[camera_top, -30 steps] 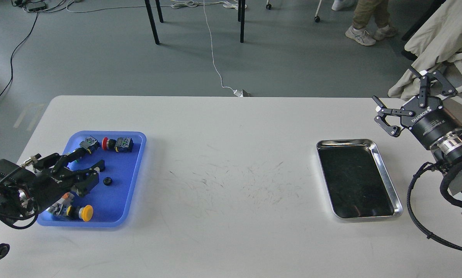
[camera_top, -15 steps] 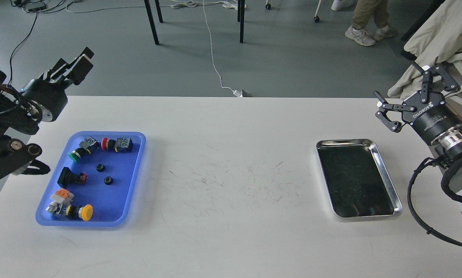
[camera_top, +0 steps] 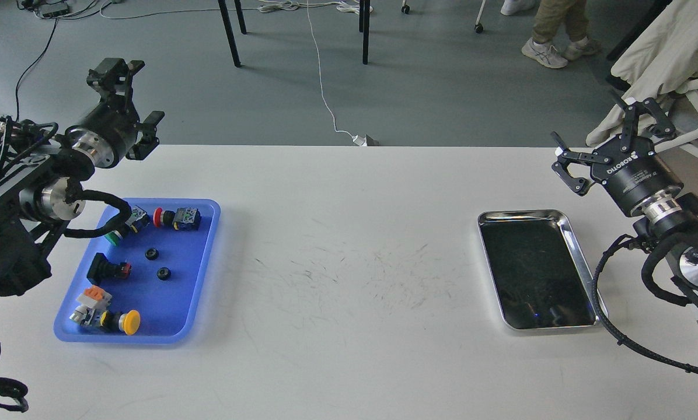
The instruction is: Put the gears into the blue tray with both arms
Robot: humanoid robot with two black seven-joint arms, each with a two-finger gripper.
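Observation:
Two small black gears, one [camera_top: 150,253] slightly above the other [camera_top: 163,273], lie in the middle of the blue tray [camera_top: 200,265] at the table's left. My left gripper [camera_top: 130,93] is raised above the table's back left edge, away from the tray, open and holding nothing. My right gripper [camera_top: 608,149] hovers at the far right, above and behind the steel tray, fingers spread open and empty.
Several push-button switches with green, red, yellow and black caps [camera_top: 128,321] lie in the blue tray around the gears. A shiny steel tray with a dark inside [camera_top: 538,269] sits at the right. Chair legs, cables and a person's feet are on the floor beyond the table.
My left arm has lifted out of the blue tray and swung up to the back left, uncovering a second gear in the tray. The right gripper has shifted slightly left.

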